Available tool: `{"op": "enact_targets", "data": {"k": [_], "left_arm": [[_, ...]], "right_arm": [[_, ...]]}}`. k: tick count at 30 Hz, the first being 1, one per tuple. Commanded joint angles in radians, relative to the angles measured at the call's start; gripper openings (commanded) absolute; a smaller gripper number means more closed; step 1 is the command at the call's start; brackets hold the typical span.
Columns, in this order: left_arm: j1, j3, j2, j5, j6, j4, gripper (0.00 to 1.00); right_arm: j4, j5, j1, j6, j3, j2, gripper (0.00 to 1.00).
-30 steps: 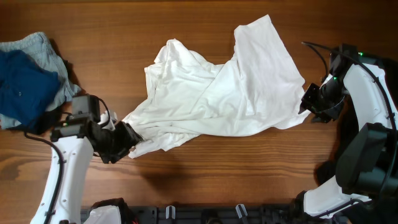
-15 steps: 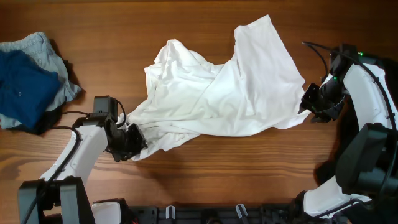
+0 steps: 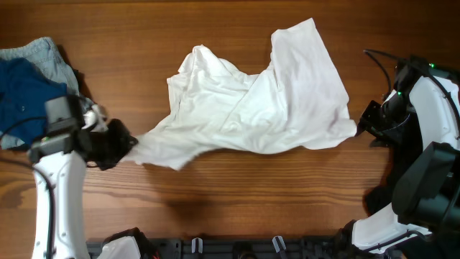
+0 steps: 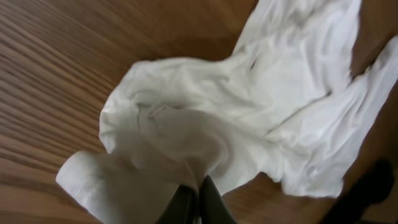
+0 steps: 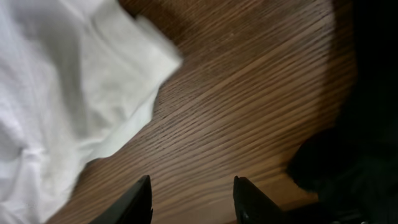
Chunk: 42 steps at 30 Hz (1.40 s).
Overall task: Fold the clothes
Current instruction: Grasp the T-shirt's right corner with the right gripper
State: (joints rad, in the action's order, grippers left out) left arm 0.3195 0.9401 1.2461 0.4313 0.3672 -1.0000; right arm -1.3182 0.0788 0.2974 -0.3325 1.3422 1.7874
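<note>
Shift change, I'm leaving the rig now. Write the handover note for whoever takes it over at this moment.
Left gripper: shut on a bunched edge at the left end of the white shirt.
Right gripper: open and holding nothing, over the bare table beside the shirt's right corner.
Things: the shirt lies crumpled across the middle of the table. A navy garment lies on a grey one in a pile near the left arm.
Done: no fold in the shirt yet.
Left: flatten the shirt and fold it, then probably deal with the pile.
</note>
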Motion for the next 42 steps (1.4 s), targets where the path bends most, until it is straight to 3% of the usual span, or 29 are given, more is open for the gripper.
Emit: {"op": "enact_targets", "data": {"k": [1,6,20,34,35,36,37,38,42], "left_arm": [[0.078,0.014,-0.028,0.002,-0.023,-0.005,0.04],[0.069,0.013,-0.021,0.002,-0.023,-0.008,0.04],[0.069,0.012,-0.021,0.002,-0.023,-0.012,0.04],[0.069,0.012,-0.021,0.002,-0.023,-0.026,0.04],[0.069,0.012,-0.021,0.002,-0.023,-0.026,0.04],[0.069,0.012,-0.021,0.002,-0.023,-0.027,0.04],[0.069,0.012,-0.021,0.002,-0.023,-0.027,0.04],[0.069,0.012,-0.021,0.002,-0.023,-0.028,0.04],[0.069,0.012,-0.021,0.002,-0.023,-0.030,0.04]], "right_arm": [[0.004,0.087,-0.008,0.106,-0.043,-0.024,0.44],[0.072,0.140,-0.073,0.139,-0.151,-0.024,0.46],[0.638,0.144,-0.137,0.098,-0.229,-0.023,0.49],[0.730,0.095,-0.188,0.093,-0.230,0.114,0.49],[0.741,0.094,-0.200,0.089,-0.230,0.117,0.46],[0.748,0.095,-0.209,0.088,-0.230,0.118,0.35],[0.753,0.094,-0.223,0.086,-0.230,0.120,0.14],[0.756,0.094,-0.232,0.085,-0.230,0.120,0.04],[0.732,0.080,-0.236,0.032,-0.151,0.094,0.04]]}}
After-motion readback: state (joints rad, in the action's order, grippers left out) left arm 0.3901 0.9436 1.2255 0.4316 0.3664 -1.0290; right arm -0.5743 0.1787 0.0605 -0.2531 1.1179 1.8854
